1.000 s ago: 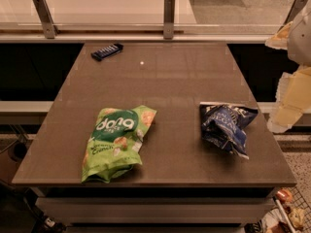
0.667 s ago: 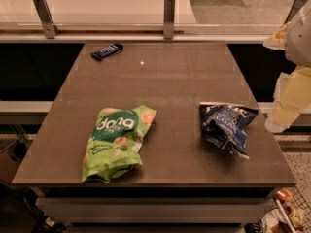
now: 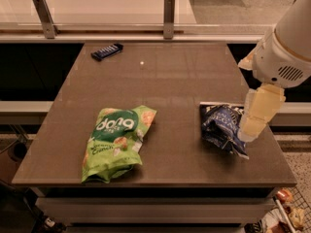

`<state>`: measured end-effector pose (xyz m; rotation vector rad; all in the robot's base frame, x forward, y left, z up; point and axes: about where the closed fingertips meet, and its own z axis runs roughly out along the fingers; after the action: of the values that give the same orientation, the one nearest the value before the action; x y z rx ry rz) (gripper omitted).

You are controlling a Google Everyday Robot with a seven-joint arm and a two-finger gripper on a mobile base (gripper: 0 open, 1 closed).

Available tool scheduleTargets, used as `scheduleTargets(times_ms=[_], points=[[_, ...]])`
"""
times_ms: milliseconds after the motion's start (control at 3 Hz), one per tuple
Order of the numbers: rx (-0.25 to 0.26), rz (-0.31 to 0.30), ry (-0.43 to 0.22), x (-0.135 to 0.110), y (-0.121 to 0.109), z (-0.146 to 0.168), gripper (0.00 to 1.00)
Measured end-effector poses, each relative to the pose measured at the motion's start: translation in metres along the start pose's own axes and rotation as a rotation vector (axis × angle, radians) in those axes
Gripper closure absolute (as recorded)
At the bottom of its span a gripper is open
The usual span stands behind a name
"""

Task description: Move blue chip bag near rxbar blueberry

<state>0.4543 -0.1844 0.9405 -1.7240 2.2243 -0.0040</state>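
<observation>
Brown worktop [image 3: 184,81] fills the view, with a pale counter and a metal rail behind it. 2 bags and 1 bar lie on it.

The white robot arm [image 3: 284,47] comes in from the right. Its gripper [image 3: 250,125] hangs low at the right edge of the blue chip bag [image 3: 221,127], at or just above it (contact cannot be judged). The gripper is spread fully open, and nothing is visibly lifted.

The green snack bag [image 3: 116,142] lies front-left, well apart from both task things.

Risks, as I judge them:
- The blue chip bag sits front-right, near the worktop's right edge. A sideways nudge could slide it towards that edge.
- Its foil is glossy and wrinkled. A pinch could catch only 1 fold, and the bag could slip out in transit.
- The rxbar blueberry [image 3: 107,51] lies at the rear-left corner, close to the edge. A bag set down carelessly could cover it or push it off.

The bag's long axis runs rear to front, its near end slanted rightwards. A straight pale edge faces the rear. The bar's long axis runs roughly along the rear edge, right end tilted back.
</observation>
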Motion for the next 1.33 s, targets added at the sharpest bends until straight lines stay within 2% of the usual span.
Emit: scheduleTargets(times_ms=[667, 1000, 1333], points=[[-0.123, 0.056, 0.048, -0.007, 0.001, 0.063, 0.0], [-0.191, 0.062, 0.035, -0.013, 0.002, 0.097, 0.0], [-0.254, 0.058, -0.006, -0.025, 0.002, 0.135, 0.15]])
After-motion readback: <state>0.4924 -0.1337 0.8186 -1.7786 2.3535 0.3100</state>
